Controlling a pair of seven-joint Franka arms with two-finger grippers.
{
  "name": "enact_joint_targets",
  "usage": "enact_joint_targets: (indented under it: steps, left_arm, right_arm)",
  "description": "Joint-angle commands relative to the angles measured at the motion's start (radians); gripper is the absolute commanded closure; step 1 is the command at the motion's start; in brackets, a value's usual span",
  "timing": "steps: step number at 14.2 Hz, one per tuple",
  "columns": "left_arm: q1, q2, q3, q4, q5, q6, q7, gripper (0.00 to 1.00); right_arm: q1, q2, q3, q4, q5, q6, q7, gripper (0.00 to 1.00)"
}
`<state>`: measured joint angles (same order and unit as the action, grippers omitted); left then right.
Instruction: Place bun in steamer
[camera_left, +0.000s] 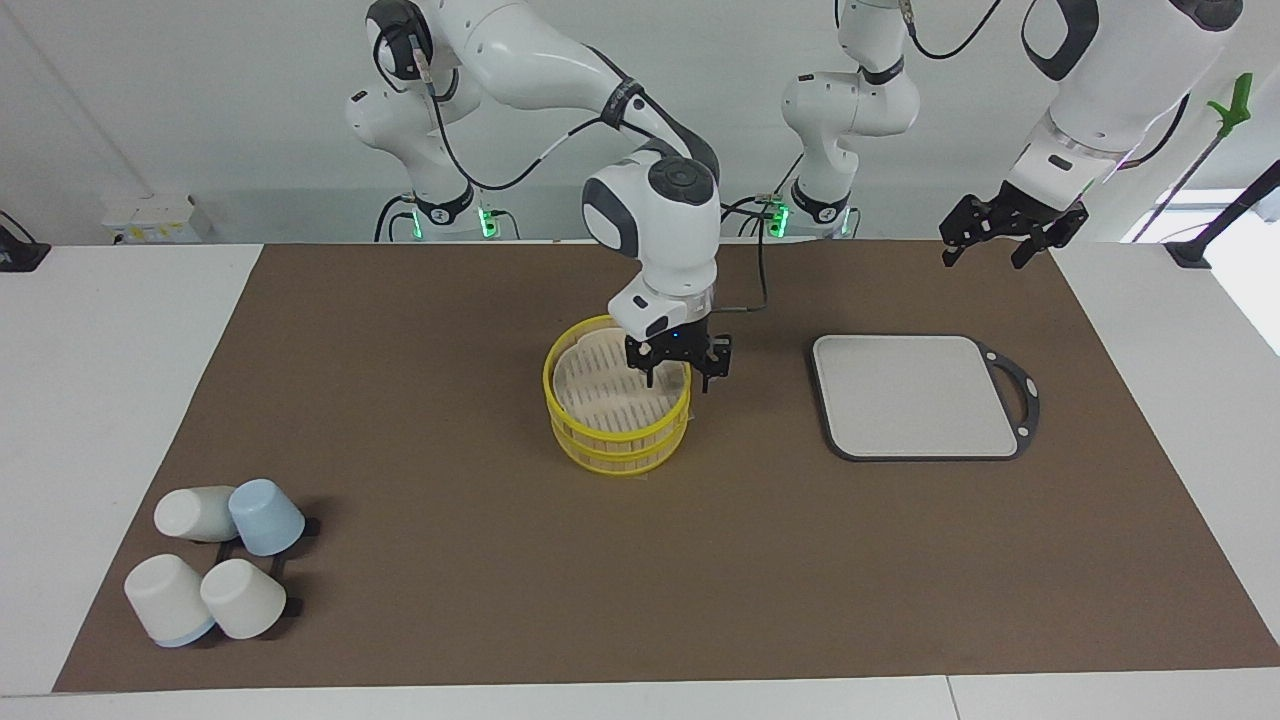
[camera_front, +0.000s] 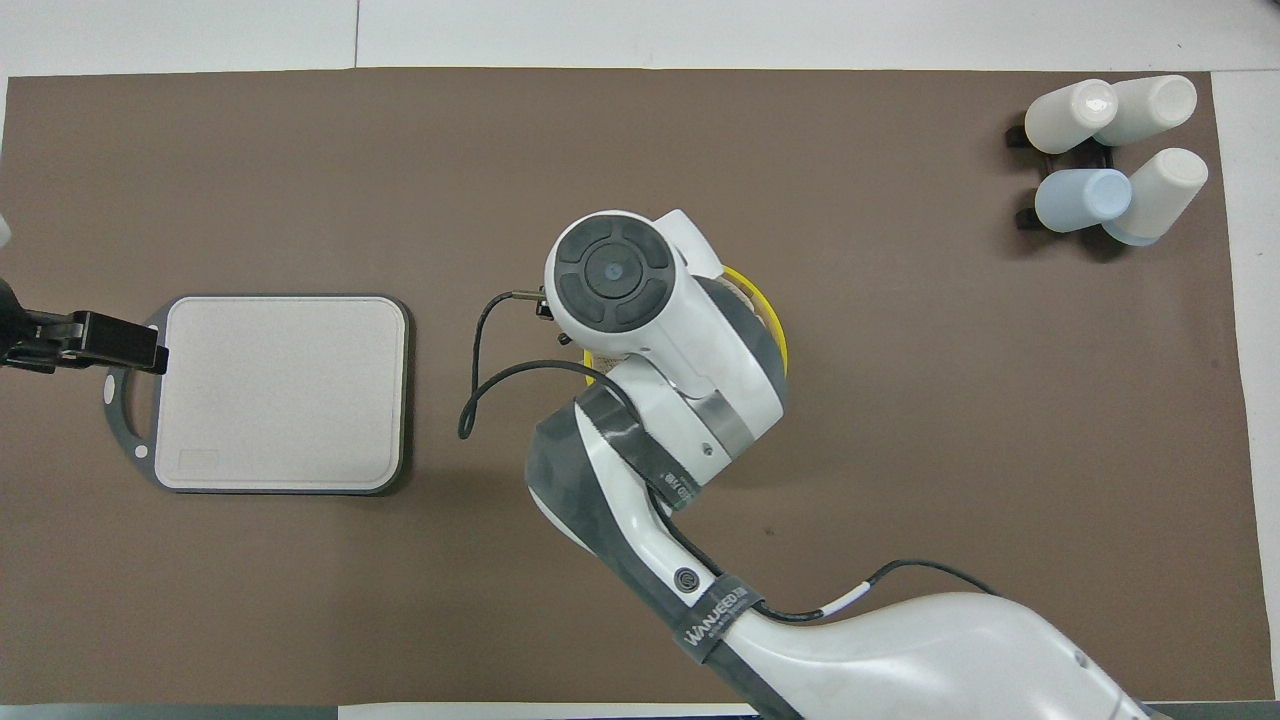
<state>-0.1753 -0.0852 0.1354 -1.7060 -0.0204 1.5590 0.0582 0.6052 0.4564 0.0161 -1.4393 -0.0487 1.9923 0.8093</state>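
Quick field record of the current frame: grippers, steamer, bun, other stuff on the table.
right gripper: open, over the steamer's rim on the side toward the left arm's end, holding nothing
left gripper: open, raised over the mat's edge at the left arm's end, waiting
steamer: two yellow tiers, mid-table, slatted floor shows bare where visible
bun: not visible in either view
board: grey, flat, bare, beside the steamer toward the left arm's end
cups: four, clustered at the right arm's end, farther from the robots than the steamer
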Motion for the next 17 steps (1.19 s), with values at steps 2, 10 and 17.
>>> enact_joint_targets:
  steps: [2,10,17]
  left_arm:
    - [-0.007,-0.01,0.0,-0.004,0.022,0.009,0.006,0.0]
    - [-0.009,-0.01,-0.005,-0.004,0.022,0.01,0.005,0.0]
    - [-0.009,-0.01,-0.007,-0.003,0.02,0.01,0.006,0.0]
  right_arm:
    - [-0.158,-0.145,0.01,-0.046,-0.007,-0.165,-0.298,0.0]
    - [-0.513,-0.473,0.013,-0.367,0.01,-0.198,-0.742,0.0]
    - [-0.616,-0.475,0.013,-0.322,0.035,-0.274,-0.845,0.0]
